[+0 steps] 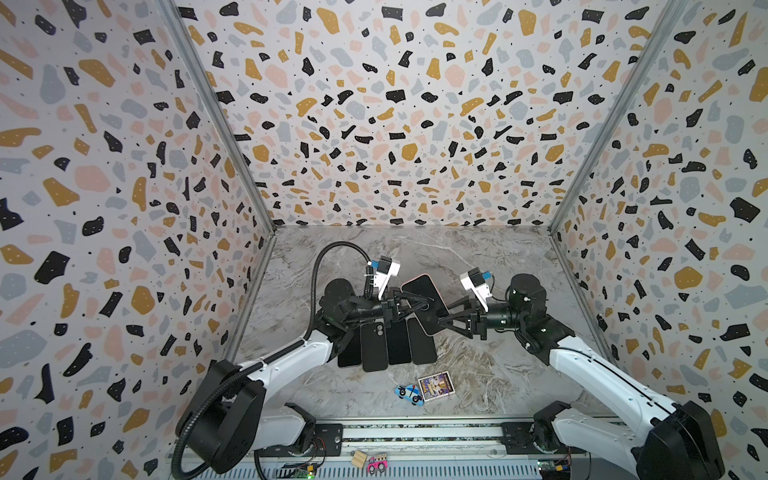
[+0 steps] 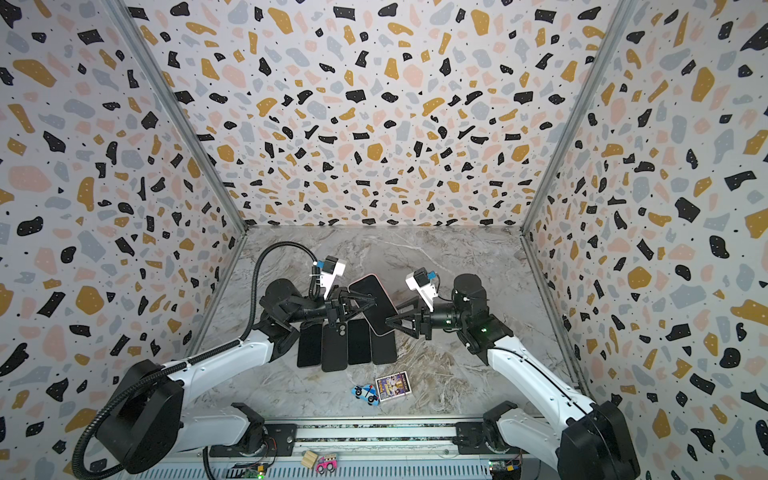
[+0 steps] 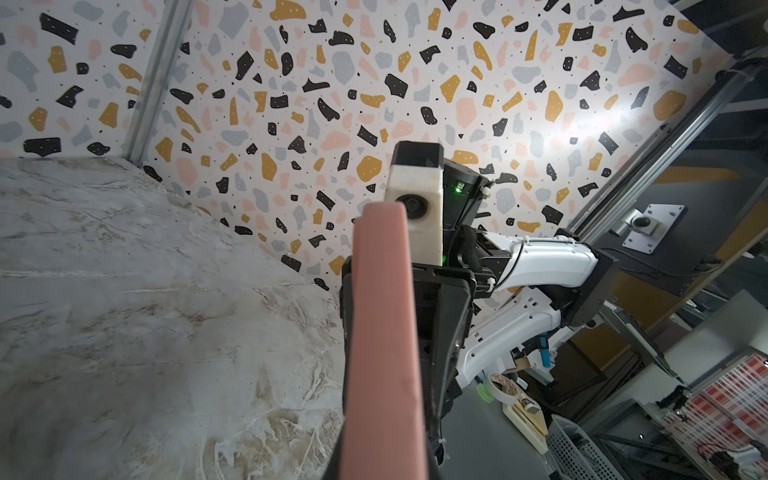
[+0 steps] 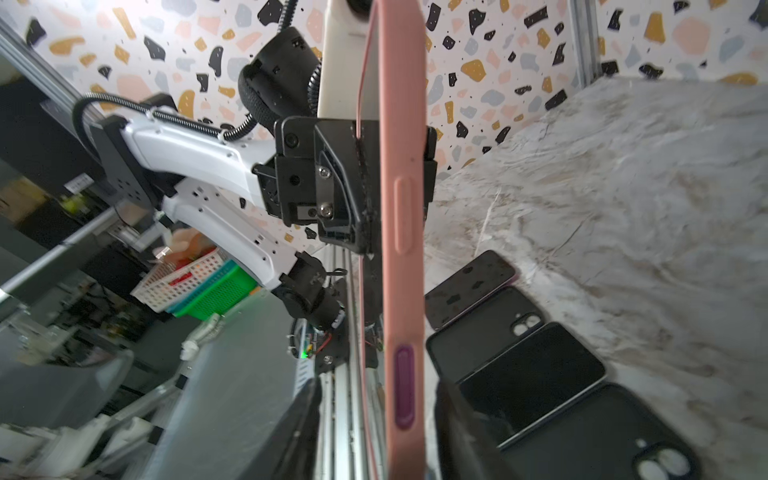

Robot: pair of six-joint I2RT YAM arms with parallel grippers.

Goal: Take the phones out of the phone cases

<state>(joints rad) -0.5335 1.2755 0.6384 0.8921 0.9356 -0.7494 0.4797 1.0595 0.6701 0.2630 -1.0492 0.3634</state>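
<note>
The phone, inside its pink phone case, hangs tilted above the middle of the marble table, over a row of dark phones and empty black cases. The left gripper clamps the case tight. The right gripper straddles its edge, jaws parted. The case looks soft and grippy, the phone stiff with slick, fragile glass. Peeling at a corner lip seems best.

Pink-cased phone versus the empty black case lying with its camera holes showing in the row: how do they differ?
The pink-cased phone is off the table, tilted, clamped in the left pincer; the black case lies flat on it. The pink-cased phone shows its screen, the black case its camera holes. The pink-cased phone's rim is pink, the black case's black. Both look similar in size.
</note>
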